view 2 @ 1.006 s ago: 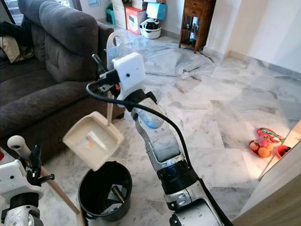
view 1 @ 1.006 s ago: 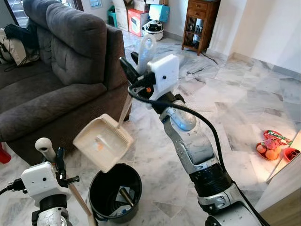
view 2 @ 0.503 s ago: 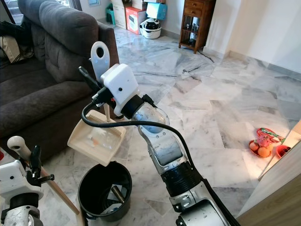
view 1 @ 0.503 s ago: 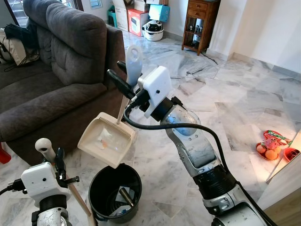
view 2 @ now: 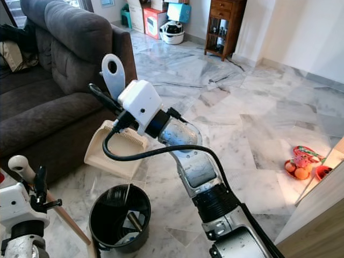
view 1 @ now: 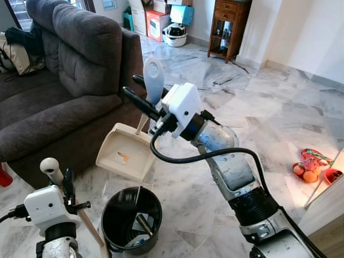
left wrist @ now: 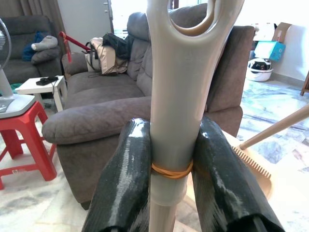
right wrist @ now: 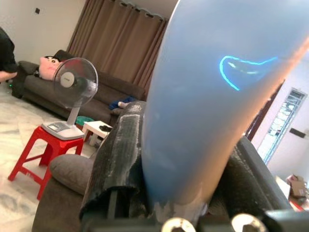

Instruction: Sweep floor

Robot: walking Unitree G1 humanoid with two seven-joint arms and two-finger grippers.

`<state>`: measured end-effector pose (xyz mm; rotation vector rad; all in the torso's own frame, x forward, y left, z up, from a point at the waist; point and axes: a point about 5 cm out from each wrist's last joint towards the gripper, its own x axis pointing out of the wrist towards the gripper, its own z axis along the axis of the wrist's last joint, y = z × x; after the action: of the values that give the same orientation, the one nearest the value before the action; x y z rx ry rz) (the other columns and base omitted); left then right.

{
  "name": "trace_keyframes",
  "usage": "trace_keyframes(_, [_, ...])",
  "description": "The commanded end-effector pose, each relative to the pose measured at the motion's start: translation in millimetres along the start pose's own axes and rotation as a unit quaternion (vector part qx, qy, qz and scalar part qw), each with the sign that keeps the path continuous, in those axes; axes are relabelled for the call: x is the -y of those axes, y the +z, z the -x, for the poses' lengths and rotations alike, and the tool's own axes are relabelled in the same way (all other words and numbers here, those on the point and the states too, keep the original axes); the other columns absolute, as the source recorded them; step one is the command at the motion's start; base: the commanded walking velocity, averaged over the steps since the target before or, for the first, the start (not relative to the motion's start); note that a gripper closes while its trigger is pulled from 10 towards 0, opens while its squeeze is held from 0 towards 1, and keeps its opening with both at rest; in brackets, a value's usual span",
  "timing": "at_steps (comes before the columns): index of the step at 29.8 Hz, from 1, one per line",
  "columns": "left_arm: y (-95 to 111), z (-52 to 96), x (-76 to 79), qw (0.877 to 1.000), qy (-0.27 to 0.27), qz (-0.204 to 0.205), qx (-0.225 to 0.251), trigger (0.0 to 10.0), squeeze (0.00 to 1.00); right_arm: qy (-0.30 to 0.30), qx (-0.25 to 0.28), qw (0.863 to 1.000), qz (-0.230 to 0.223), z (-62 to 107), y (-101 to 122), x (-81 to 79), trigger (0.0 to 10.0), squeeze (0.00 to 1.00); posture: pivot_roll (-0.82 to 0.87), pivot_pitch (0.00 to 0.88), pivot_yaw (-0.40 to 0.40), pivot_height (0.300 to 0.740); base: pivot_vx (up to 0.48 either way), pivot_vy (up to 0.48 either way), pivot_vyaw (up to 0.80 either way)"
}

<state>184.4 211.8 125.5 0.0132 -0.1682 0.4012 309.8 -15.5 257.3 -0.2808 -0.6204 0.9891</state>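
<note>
My right gripper [view 1: 131,86] is shut on the pale blue handle [view 1: 153,75] of a cream dustpan [view 1: 126,153]. The pan hangs tilted, mouth down, just above a black bucket [view 1: 131,217] on the marble floor. A small scrap [view 1: 122,157] still lies on the pan. In the right wrist view the black fingers [right wrist: 120,159] press both sides of the handle [right wrist: 203,106]. At the bottom left, my left gripper [view 1: 67,183] is shut on a cream broom handle [view 1: 51,167]. The left wrist view shows that handle [left wrist: 176,121] clamped between the fingers [left wrist: 128,183].
A dark grey sofa [view 1: 70,70] stands close on the left, right behind the dustpan. Fruit and a snack packet [view 1: 310,167] lie on the floor at the right beside a pale panel. A wooden cabinet [view 1: 228,27] and boxes stand far back. A red stool [left wrist: 24,125] is near the sofa.
My right gripper has turned and shifted a little toward me, keeping the dustpan tilted mouth-down over the bucket. The left arm has stayed put.
</note>
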Motion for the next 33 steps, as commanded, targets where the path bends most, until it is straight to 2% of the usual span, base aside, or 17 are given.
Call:
trace_keyframes(1, [9, -0.9, 1.5, 1.000, -0.007, 0.005, 0.021, 10.0, 0.00, 0.005, 0.031, 0.999, 0.021, -4.3, 11, 1.0, 10.0, 0.00, 0.02, 0.036, 0.055, 0.740, 0.000, 0.000, 0.00])
trace_keyframes(8, [9, -0.5, 1.4, 1.000, -0.006, 0.005, 0.021, 10.0, 0.00, -0.053, 0.002, 0.999, 0.013, -3.7, 2, 12.6, 10.0, 0.00, 0.02, 0.036, 0.055, 0.740, 0.000, 0.000, 0.00])
trace_keyframes(11, [9, -0.7, 1.5, 1.000, -0.006, 0.004, 0.022, 10.0, 0.00, -0.113, -0.020, 0.993, 0.001, -1.9, -6, 21.7, 10.0, 0.00, 0.02, 0.032, 0.056, 0.740, 0.000, 0.000, 0.00])
trace_keyframes(12, [9, -1.0, 1.2, 1.000, -0.005, 0.004, 0.023, 10.0, 0.00, -0.151, -0.025, 0.988, -0.011, -0.6, -9, 27.0, 10.0, 0.00, 0.02, 0.032, 0.056, 0.740, 0.000, 0.000, 0.00])
trace_keyframes(13, [9, -1.0, 1.2, 1.000, -0.005, 0.004, 0.023, 10.0, 0.00, -0.151, -0.025, 0.988, -0.011, -0.6, -9, 27.0, 10.0, 0.00, 0.02, 0.032, 0.056, 0.740, 0.000, 0.000, 0.00])
trace_keyframes(15, [10, -1.3, 0.9, 1.000, -0.005, 0.003, 0.024, 10.0, 0.00, -0.195, -0.026, 0.980, -0.009, 1.3, -10, 34.0, 10.0, 0.00, 0.02, 0.030, 0.055, 0.740, 0.000, 0.000, 0.00])
trace_keyframes(27, [10, -1.8, 1.9, 1.000, -0.008, 0.002, 0.026, 10.0, 0.00, -0.255, -0.041, 0.964, 0.059, 6.5, -15, 44.9, 10.0, 0.00, 0.02, 0.025, 0.055, 0.740, 0.000, 0.000, 0.00])
trace_keyframes(33, [10, -1.2, 2.5, 1.000, -0.011, 0.001, 0.025, 10.0, 0.00, -0.248, -0.079, 0.964, 0.055, 18.3, -36, 39.1, 10.0, 0.00, 0.02, 0.024, 0.053, 0.740, 0.000, 0.000, 0.00])
